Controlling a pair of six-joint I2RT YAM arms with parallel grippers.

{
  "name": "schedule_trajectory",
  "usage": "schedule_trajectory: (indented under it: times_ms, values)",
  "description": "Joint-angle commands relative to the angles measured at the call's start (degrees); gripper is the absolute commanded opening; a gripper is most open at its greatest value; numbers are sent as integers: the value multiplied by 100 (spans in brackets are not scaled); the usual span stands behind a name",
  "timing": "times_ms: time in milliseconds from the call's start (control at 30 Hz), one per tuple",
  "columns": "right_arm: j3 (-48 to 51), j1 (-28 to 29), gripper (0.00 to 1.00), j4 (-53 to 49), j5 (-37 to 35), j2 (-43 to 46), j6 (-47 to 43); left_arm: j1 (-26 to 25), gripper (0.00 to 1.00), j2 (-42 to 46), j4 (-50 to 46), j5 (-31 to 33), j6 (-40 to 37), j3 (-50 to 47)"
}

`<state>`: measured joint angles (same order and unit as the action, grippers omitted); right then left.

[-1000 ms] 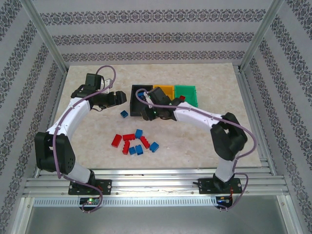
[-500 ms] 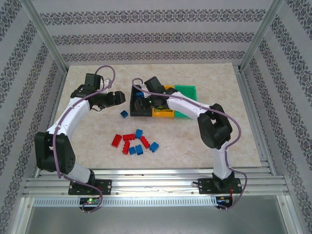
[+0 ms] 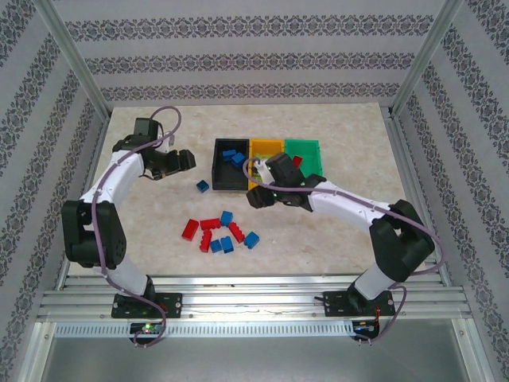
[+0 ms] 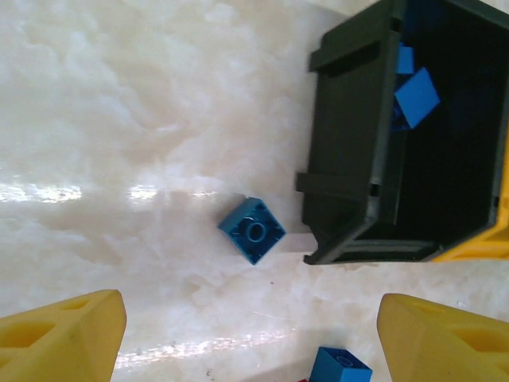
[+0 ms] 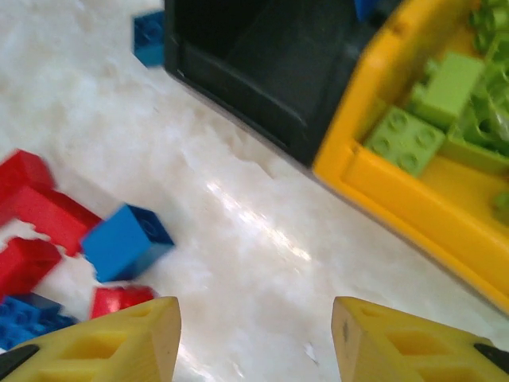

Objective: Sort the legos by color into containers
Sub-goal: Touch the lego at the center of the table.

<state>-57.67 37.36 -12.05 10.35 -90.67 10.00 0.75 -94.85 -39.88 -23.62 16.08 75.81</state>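
Since the right gripper [image 5: 254, 342] hangs part-open and empty between black bin [image 5: 262, 95] and pile [image 3: 219, 233], bring it square over one blue brick [image 5: 126, 241], clear of the reds [image 5: 40, 211]. Wide and empty, left gripper [image 4: 250, 338] hovers near the lone blue [image 4: 253, 230] beside that bin.

Ahead of the left gripper [image 4: 253, 338], the black bin [image 4: 350, 135] runs off the top and right edges. A blue brick [image 4: 339, 368] between its fingers is cropped at the bottom edge. Ahead and to the right of the right gripper [image 5: 254, 338], the yellow bin [image 5: 413, 199] is cropped and its green bricks [image 5: 406, 135] are blurred. The red bricks [image 5: 32, 207] to its left are cut off.
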Motion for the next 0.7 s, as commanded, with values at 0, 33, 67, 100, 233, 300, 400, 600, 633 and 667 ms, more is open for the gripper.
schedule_trajectory:
  times_ms: [0,33,67,100,233,300,400,600,633,667]
  values:
    - [531,-179,54,673,-306,191,-210,125,83,-329,-787,93,-393,430]
    - [712,-245,54,897,-301,237,-167,127,83,-394,-928,182,-467,515]
    - [840,-307,54,1081,-271,265,-109,127,83,-434,-1016,248,-540,547]
    - [937,-381,54,1214,-208,286,-31,127,83,-468,-1082,252,-601,574]
    - [1158,-582,54,1538,-138,384,118,109,82,-687,-1263,140,-720,641]
    - [1255,-611,54,1651,-186,430,155,92,82,-865,-1267,3,-711,654]
    - [1337,-616,54,1758,-191,494,191,13,82,-1148,-1346,-196,-724,704]
    - [1353,-616,54,1787,-182,459,226,-125,82,-1263,-1347,-57,-746,697]
    - [1359,-610,54,1816,-162,448,250,-160,82,-1288,-1333,-36,-745,697]
    - [1364,-608,54,1827,-144,442,264,-195,82,-1308,-1342,-25,-750,697]
